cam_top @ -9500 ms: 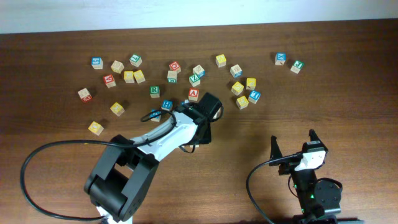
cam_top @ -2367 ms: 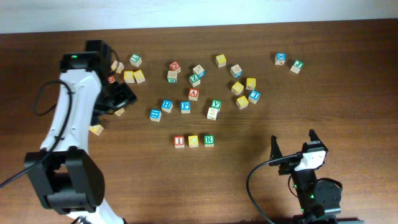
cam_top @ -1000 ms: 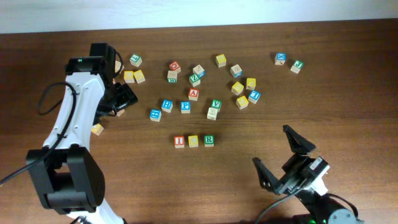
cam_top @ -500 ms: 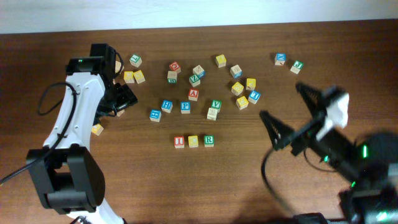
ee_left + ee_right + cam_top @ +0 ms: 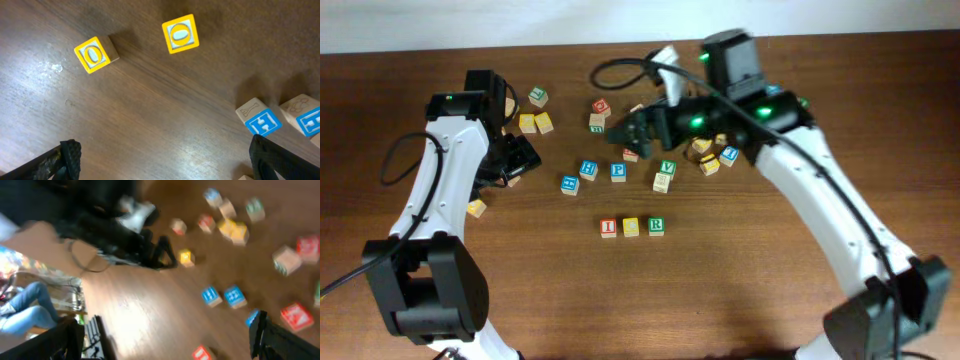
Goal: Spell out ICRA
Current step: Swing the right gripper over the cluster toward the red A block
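Note:
Near the table's front, a red "I" cube [image 5: 609, 228], a yellow-faced cube [image 5: 631, 227] and a green "R" cube [image 5: 656, 226] lie in a row. The red "A" cube [image 5: 631, 153] sits in the scattered cluster behind them, partly under my right gripper [image 5: 635, 132]. That gripper hovers open and empty. The right wrist view is blurred; the "A" cube [image 5: 296, 316] shows at its right and the "I" cube [image 5: 202, 353] at the bottom. My left gripper [image 5: 510, 160] stands open at the far left over bare wood, with two yellow cubes [image 5: 93, 54] ahead of it.
Many other letter cubes lie across the back half, among them a blue "P" [image 5: 618, 171], a green "V" [image 5: 667, 167] and two blue ones [image 5: 579, 176]. Two more cubes [image 5: 784, 99] sit at the back right. The table's far edge meets a white wall.
My right arm has swung from the front right corner up and across to the cube cluster, ending over the "A" cube. The left arm has opened, risen from the row of three cubes and swung to the far left.

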Motion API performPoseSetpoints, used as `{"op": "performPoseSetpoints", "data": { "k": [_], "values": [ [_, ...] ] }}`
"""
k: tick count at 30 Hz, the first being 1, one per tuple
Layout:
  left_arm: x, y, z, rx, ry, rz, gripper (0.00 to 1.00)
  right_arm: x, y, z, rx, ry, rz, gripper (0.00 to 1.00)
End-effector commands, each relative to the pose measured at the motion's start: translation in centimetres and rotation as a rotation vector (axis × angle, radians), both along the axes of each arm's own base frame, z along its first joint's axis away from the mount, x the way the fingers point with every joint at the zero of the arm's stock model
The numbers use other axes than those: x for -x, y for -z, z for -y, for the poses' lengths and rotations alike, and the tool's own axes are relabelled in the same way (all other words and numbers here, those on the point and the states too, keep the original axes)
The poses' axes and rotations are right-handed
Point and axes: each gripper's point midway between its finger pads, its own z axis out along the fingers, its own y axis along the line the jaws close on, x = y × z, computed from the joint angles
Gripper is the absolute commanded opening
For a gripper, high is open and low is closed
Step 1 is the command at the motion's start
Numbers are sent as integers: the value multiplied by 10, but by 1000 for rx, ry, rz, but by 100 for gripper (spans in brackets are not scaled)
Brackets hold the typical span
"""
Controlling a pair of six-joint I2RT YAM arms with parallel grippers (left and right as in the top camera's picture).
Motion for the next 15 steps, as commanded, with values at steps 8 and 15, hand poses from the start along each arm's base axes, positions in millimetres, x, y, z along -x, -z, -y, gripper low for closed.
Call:
{"op": "performPoseSetpoints", "data": {
  "k": [8,15],
  "values": [
    [1,-2,-2,-8,10,2,99,5,64,-3,304,307,-195,98],
    [1,-2,-2,-8,10,2,99,9,66,-4,302,295,-211,98]
  ]
}}
